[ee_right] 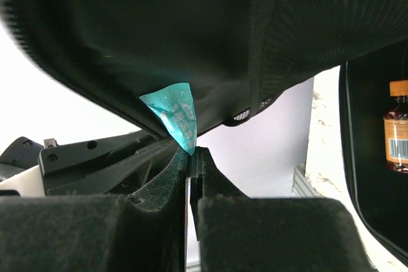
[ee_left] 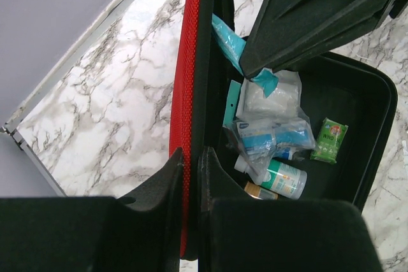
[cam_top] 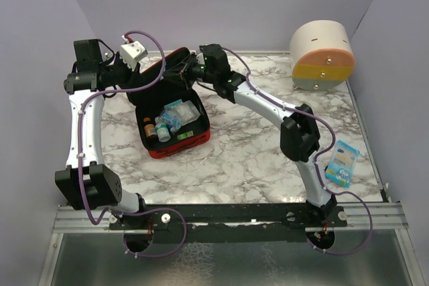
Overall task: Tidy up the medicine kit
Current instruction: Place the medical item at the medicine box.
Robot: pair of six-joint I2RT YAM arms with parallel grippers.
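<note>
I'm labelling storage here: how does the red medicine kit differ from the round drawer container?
The medicine kit is red fabric, black inside; the drawer container is round, banded cream, orange, yellow and grey. The kit stands open, lid raised; the container's drawers are shut. Both sit on the marble table.

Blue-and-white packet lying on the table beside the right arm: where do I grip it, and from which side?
Come from straight above and pinch the blue-and-white packet across its narrow width, near the middle. It lies flat on the table, its long axis roughly front to back, so only the long edges offer purchase; a side approach would probably just slide it.
</note>
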